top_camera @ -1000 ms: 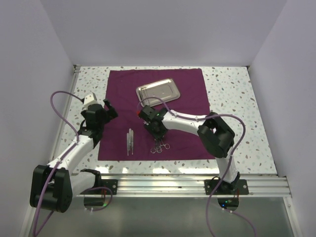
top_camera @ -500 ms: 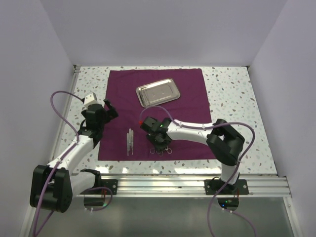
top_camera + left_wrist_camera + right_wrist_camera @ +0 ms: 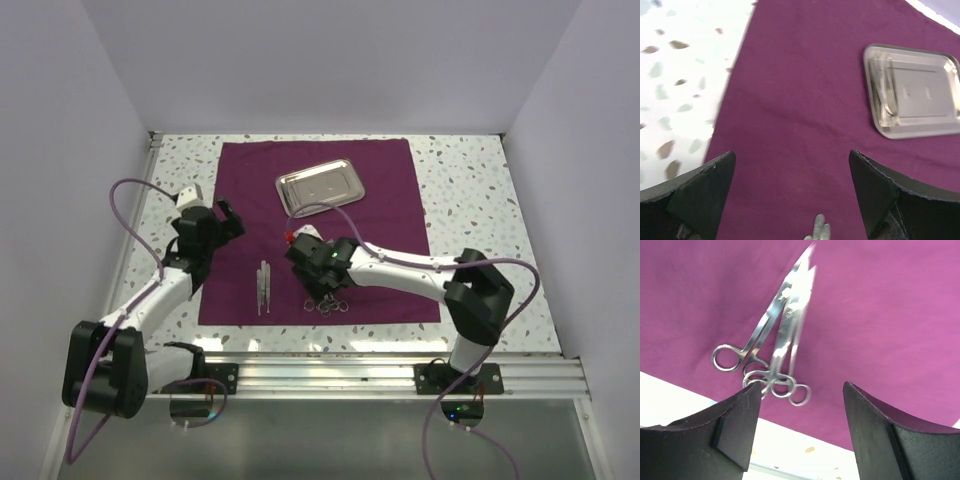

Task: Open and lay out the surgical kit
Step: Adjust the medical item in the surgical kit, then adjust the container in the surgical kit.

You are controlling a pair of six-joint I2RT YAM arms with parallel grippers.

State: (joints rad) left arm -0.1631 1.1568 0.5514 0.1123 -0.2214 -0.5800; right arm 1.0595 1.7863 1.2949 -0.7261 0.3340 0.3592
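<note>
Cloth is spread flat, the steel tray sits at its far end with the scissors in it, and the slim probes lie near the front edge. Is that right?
Not quite: the scissors are not in the steel tray. They lie on the cloth near its front edge, as the right wrist view shows, to the right of the slim probes in the top view. The rest holds.

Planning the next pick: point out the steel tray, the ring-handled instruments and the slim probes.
steel tray (image 3: 320,187): top external view, bare floor at its centre.
ring-handled instruments (image 3: 790,300): right wrist view, shafts near the pivots.
slim probes (image 3: 264,285): top external view, mid-length of the bundle.
</note>
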